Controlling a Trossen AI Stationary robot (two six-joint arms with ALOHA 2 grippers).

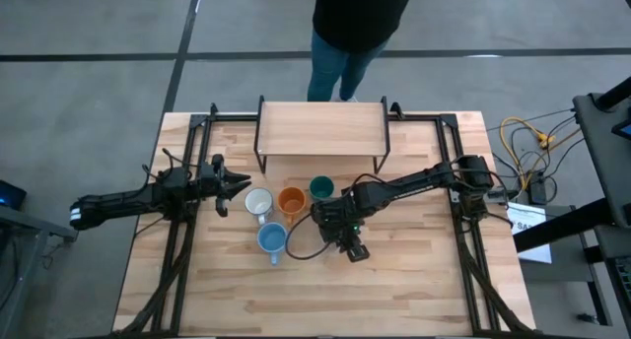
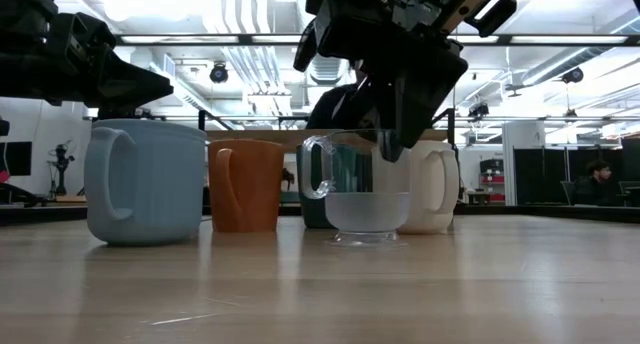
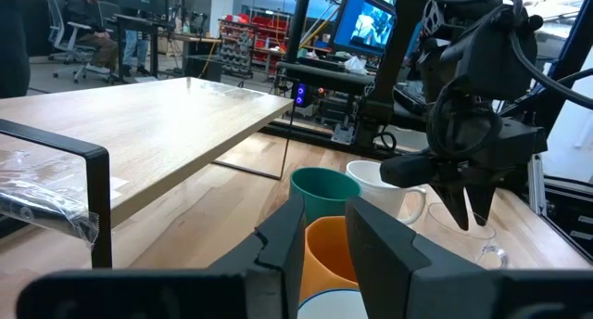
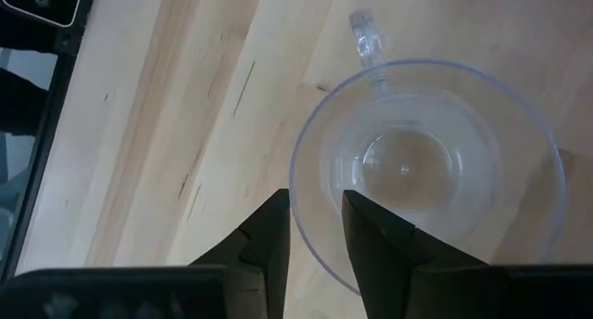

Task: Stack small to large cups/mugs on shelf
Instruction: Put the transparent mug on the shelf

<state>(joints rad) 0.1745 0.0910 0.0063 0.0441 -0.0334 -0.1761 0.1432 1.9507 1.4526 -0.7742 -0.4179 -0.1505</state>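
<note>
A: On the wooden table (image 1: 414, 280), item one: clear glass cup with a handle (image 2: 365, 199), upright, in front of the shelf and near the five mugs. Holder?

B: Right gripper (image 4: 316, 228), pointing down over the cup. Its two dark fingers straddle the rim, one inside the wall and one outside, set narrow. Whether the pads actually press the glass, I cannot tell. The cup's base rests on the table.

A: Neighbouring stock?

B: Orange ceramic mug (image 1: 291, 200), dark green cup (image 1: 321, 188), two white ceramic mugs (image 1: 259, 203) and light blue ceramic mug (image 1: 272, 238), all upright in a loose cluster just beside the glass, on the left arm's side. In the low view one white mug stands directly behind the glass.

A: Shelf?

B: Small raised platform with light wooden top and thin black metal legs (image 1: 321, 130), at the table's far edge, beyond the cluster. No cup stands on its top.

A: Second tool?

B: Left gripper (image 1: 237, 188), above the table close to the other white mug, fingers partly open, holding nothing.

A: Beyond the table?

B: Person in dark top and blue jeans (image 1: 350, 33), standing behind the shelf.
</note>
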